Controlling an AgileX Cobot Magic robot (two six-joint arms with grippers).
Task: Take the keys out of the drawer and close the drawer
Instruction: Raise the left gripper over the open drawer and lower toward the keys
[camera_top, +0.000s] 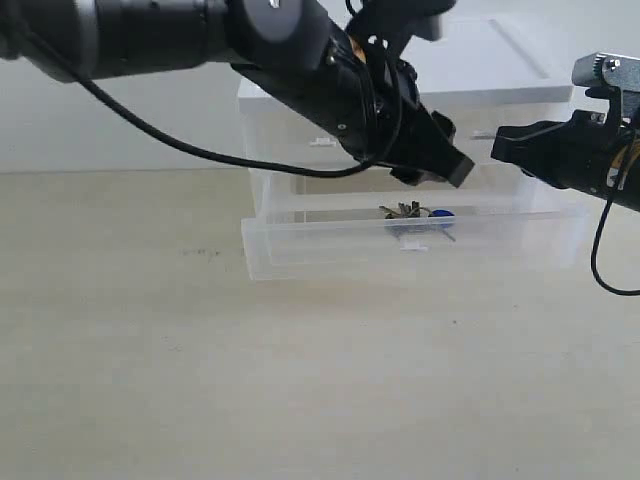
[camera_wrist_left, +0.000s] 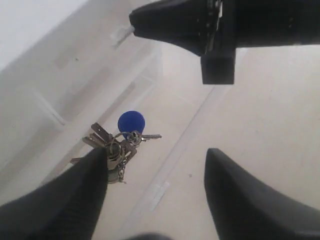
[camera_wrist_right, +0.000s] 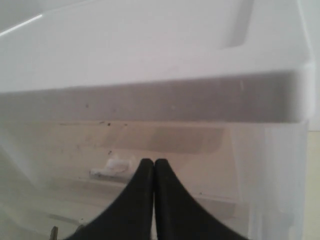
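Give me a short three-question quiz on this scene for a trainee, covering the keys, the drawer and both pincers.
1. True or false: the keys lie inside the pulled-out drawer.
2. Choose one. The left pincer is: A open; B shut on the keys; C out of view.
3. Fill in: the right pincer is ___ (open or shut).
Key: 1 true; 2 A; 3 shut.

1 jaw of the left gripper (camera_wrist_left: 156, 152) covers part of the keys (camera_wrist_left: 125, 137).
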